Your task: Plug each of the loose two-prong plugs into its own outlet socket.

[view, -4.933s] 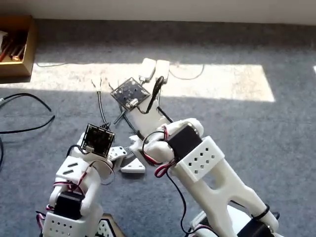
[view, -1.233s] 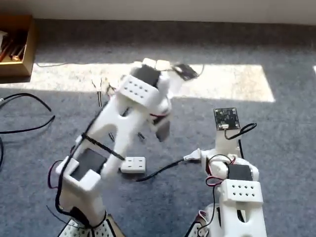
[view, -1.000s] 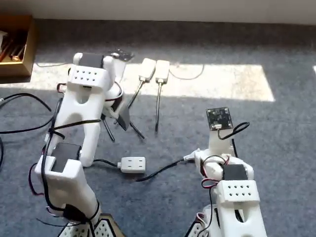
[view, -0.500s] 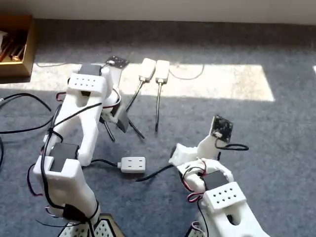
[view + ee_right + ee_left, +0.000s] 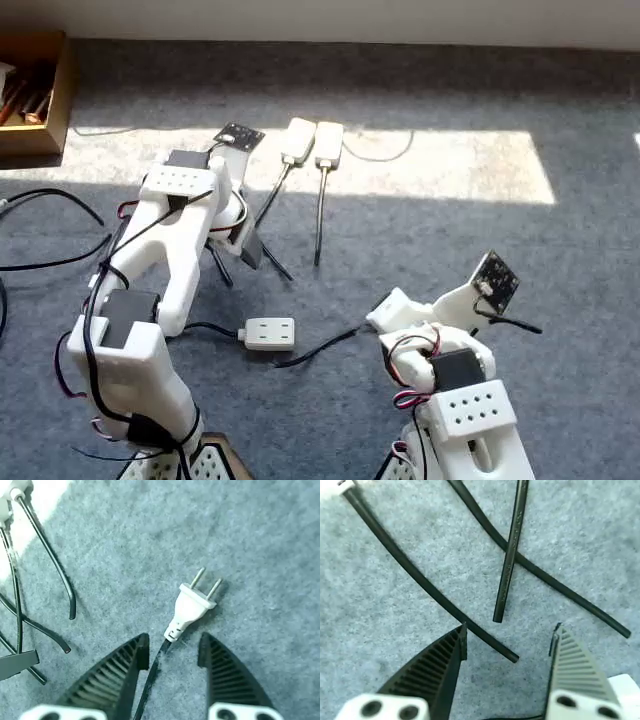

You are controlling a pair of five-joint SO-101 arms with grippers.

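A white outlet block (image 5: pixel 270 332) lies on the grey carpet, and its black cord (image 5: pixel 318 348) runs left under my left arm. My right gripper (image 5: pixel 392 312) is open just above a white two-prong plug (image 5: pixel 192 604), with the plug's cord between its fingertips. Two white outlet blocks lie side by side in the sunlit strip, their black cords (image 5: pixel 319 220) trailing toward me. My left gripper (image 5: pixel 249 250) hangs open over the ends of those loose cords (image 5: pixel 507 565), touching none of them.
A wooden box (image 5: pixel 32 95) stands at the far left corner. Thin black cables (image 5: pixel 55 225) curl over the carpet on the left. The carpet to the right of the sunlit patch (image 5: pixel 450 165) is bare.
The right arm has swung its wrist to the right and dropped lower over the cord's plug. The left arm has dropped lower over the loose cords.
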